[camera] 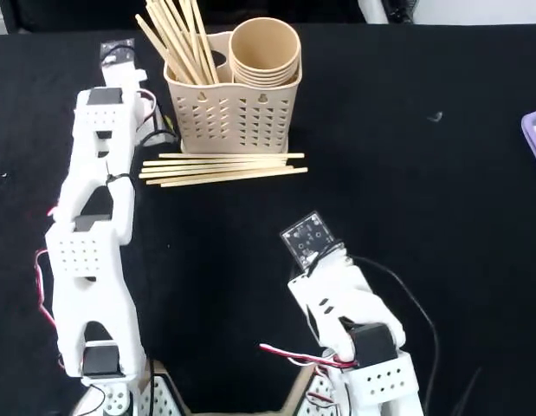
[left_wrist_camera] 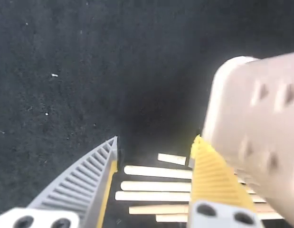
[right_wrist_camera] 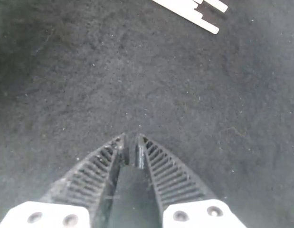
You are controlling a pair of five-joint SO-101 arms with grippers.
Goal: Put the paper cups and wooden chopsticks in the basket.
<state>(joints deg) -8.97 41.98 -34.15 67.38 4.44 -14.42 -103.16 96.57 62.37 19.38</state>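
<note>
A beige perforated basket [camera: 233,113] stands at the back of the black table. It holds a stack of paper cups [camera: 265,52] and several wooden chopsticks [camera: 177,39] leaning out to the left. Several more chopsticks [camera: 224,168] lie flat on the cloth just in front of the basket. In the left wrist view my left gripper [left_wrist_camera: 155,142] is open just above the left ends of these chopsticks [left_wrist_camera: 154,185], with the basket wall [left_wrist_camera: 260,128] right beside one finger. My right gripper [right_wrist_camera: 130,143] is shut on nothing over bare cloth, with chopstick ends [right_wrist_camera: 194,9] farther off.
The left arm [camera: 94,225] stretches along the table's left side up to the basket. The right arm [camera: 345,312] sits low in the middle, its wrist camera [camera: 309,237] facing the basket. A purple object [camera: 534,139] pokes in at the right edge.
</note>
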